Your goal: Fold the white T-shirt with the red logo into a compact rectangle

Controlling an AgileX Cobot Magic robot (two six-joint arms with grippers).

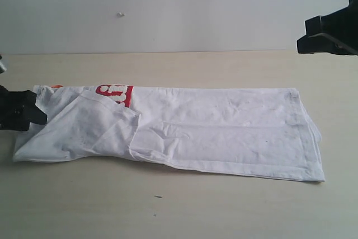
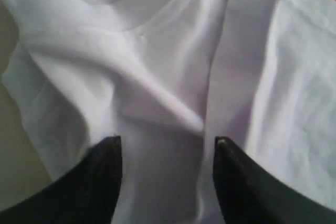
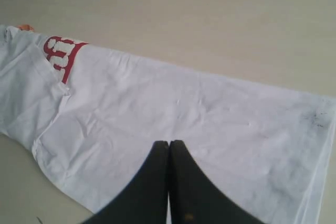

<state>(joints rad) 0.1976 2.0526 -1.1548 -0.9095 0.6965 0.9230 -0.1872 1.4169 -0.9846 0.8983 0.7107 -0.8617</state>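
The white T-shirt (image 1: 184,132) lies folded lengthwise into a long strip across the table, neck end at the left. Only a short piece of the red logo (image 1: 116,94) shows near its far edge, and an orange neck tag (image 1: 56,87) peeks out at the far left corner. My left gripper (image 1: 22,110) sits low at the shirt's left end; in its wrist view the gripper (image 2: 168,142) is open over creased cloth near the ribbed neck (image 2: 152,9). My right gripper (image 3: 169,143) is shut and empty, held high above the shirt (image 3: 173,114); its arm (image 1: 330,29) shows at the upper right.
The shirt rests on a pale wooden table (image 1: 184,211) with a white wall (image 1: 168,9) behind it. A small dark speck (image 1: 158,197) lies on the table in front of the shirt.
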